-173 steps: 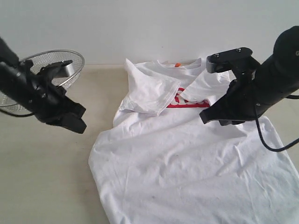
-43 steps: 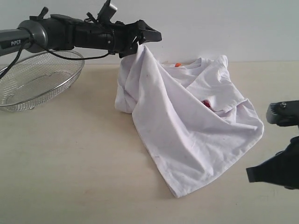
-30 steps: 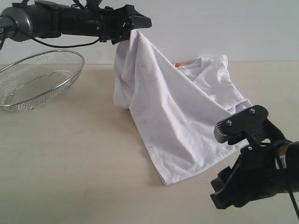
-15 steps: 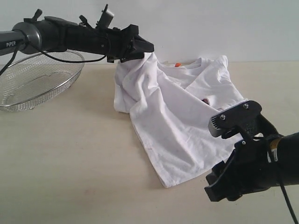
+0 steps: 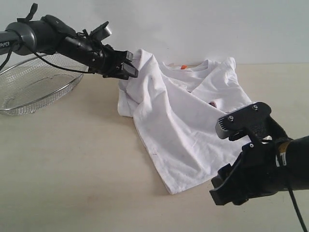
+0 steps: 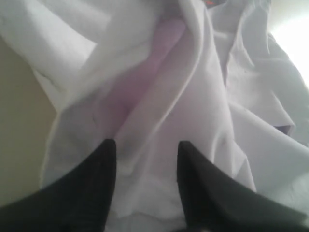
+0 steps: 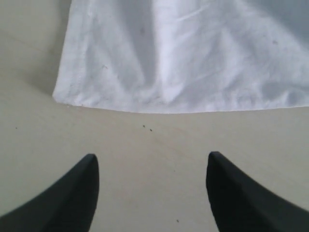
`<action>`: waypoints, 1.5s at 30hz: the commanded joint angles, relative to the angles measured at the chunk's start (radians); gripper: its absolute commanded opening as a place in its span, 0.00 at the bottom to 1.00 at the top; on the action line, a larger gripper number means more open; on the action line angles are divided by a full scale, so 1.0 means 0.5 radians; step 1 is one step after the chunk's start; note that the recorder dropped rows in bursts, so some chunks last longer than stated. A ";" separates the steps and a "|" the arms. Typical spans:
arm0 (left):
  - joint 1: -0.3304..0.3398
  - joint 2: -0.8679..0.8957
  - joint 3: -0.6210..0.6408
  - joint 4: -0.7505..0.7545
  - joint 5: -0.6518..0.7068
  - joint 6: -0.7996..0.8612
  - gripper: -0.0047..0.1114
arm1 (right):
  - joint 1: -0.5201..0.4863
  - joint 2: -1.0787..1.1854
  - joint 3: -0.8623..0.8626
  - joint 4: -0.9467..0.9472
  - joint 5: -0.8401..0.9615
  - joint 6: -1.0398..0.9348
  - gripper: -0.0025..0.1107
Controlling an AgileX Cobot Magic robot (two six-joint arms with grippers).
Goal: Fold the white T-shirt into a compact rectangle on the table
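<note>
Left gripper: it has come down from the high position it held a moment ago and now hovers lower, at the shirt's left shoulder. Its fingers are partly spread. Its wrist view shows white cloth lying below the gap, and it seems to hold nothing.
Change on the left: the tall tent of fabric it was lifting has sunk only partly. A raised peak still stands just beside its tips, so the cloth looks released.
Basket: a silver wire-mesh bowl at the far left, apart from the shirt and not involved.
Table: pale beige wood grain, bare in front of the shirt and to its left.
White T-shirt: it lies in the middle of the table toward the back edge, slumped into a slanted, wrinkled heap. The collar and a small red neck tag face the wall. A scrap of red lettering peeks from a crease. One hem corner points toward the viewer.
Right gripper: its fingers are wide apart and empty. It hovers over bare table just beside that near hem corner, about where it was half a second ago.
Meaning for the task: the lifted side is still partly raised, and the result so far is a crooked bundle, not a rectangle. The fold is probably at an early to middle stage. A likely next step is for the right gripper to take the near hem. The bunched left edge may need smoothing first, or the creases may get folded in.
</note>
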 commanded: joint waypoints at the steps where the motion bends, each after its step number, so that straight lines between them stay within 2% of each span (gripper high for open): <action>1: 0.034 -0.096 -0.010 0.081 0.139 -0.016 0.34 | 0.004 0.007 -0.025 0.007 -0.060 0.005 0.53; 3: 0.051 -0.146 -0.010 0.133 0.217 -0.016 0.23 | 0.004 0.034 -0.115 0.007 0.058 0.005 0.53; 5: 0.068 -0.189 -0.010 0.182 0.299 -0.016 0.08 | 0.004 0.110 -0.249 0.007 0.194 -0.024 0.53; 10: 0.096 -0.281 -0.010 0.340 0.483 -0.044 0.08 | 0.011 0.422 -0.603 -0.009 0.463 -0.221 0.53; 13: 0.104 -0.309 -0.010 0.488 0.572 -0.072 0.08 | 0.089 0.642 -0.813 -0.016 0.624 -0.312 0.53; 18: 0.113 -0.322 -0.010 0.642 0.619 -0.160 0.08 | 0.262 0.905 -1.129 -0.168 0.844 -0.300 0.53; 21: 0.123 -0.322 -0.010 0.642 0.624 -0.177 0.08 | 0.308 1.061 -1.291 -0.426 1.020 -0.077 0.53; 25: 0.138 -0.322 -0.010 0.642 0.624 -0.177 0.08 | 0.316 1.212 -1.399 -0.504 1.137 0.006 0.54; 34: 0.191 -0.322 -0.010 0.591 0.588 -0.177 0.08 | 0.397 1.305 -1.403 -0.500 1.146 0.003 0.53; 36: 0.191 -0.322 -0.010 0.588 0.595 -0.177 0.08 | 0.397 1.368 -1.403 -0.511 1.225 0.021 0.42; 37: 0.191 -0.322 -0.010 0.588 0.595 -0.177 0.08 | 0.397 1.430 -1.403 -0.521 1.275 0.021 0.25; 38: 0.191 -0.322 -0.010 0.588 0.595 -0.177 0.08 | 0.397 1.449 -1.403 -0.522 1.284 0.021 0.18; 39: 0.191 -0.322 -0.010 0.588 0.595 -0.177 0.08 | 0.397 1.472 -1.403 -0.525 1.267 0.021 0.04; 45: 0.191 -0.322 -0.010 0.573 0.588 -0.177 0.08 | 0.397 1.447 -1.403 -0.780 1.314 0.140 0.03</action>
